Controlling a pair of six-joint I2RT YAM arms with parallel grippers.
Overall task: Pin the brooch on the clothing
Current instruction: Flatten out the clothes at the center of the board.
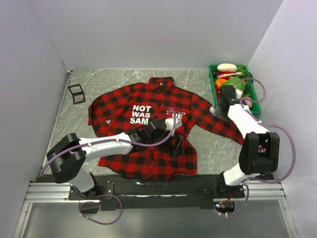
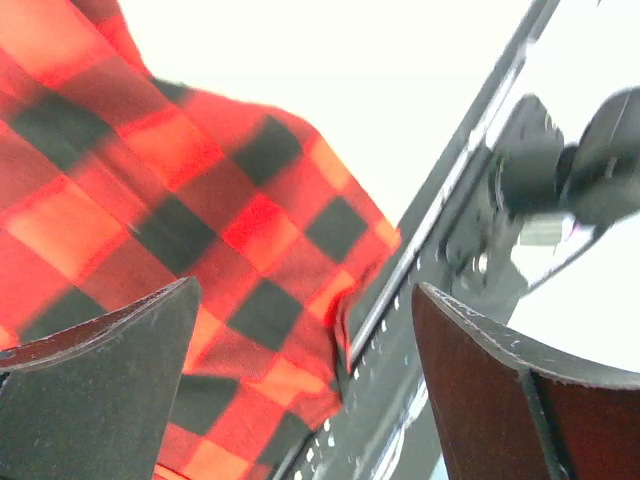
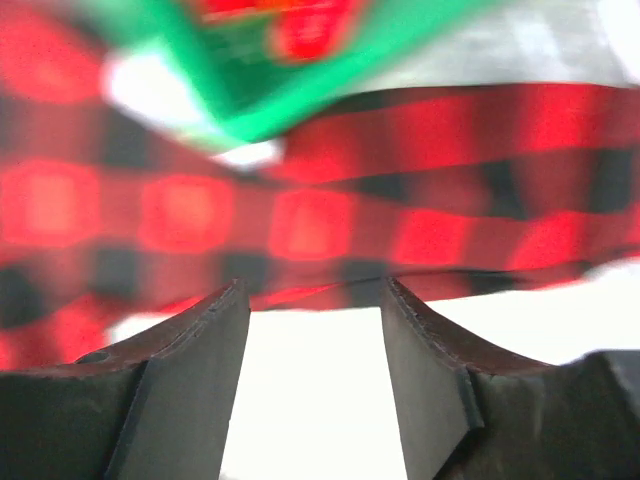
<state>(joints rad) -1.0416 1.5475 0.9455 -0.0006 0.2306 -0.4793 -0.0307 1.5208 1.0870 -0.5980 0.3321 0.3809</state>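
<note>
Though the soft plaid shirt (image 1: 148, 163) lies spread across the marbled worktop (image 1: 208, 144), I cannot spot the brooch. Only the wrist views show the left fingers (image 2: 120, 370) gaping wide and empty over its hem, the right fingers (image 3: 180, 390) parted, empty, above a sleeve.

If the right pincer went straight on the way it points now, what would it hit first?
Most likely the plaid shirt sleeve lying across just beyond the open right pincer; the green bin sits behind it. Blurred view, so depth is uncertain.
</note>
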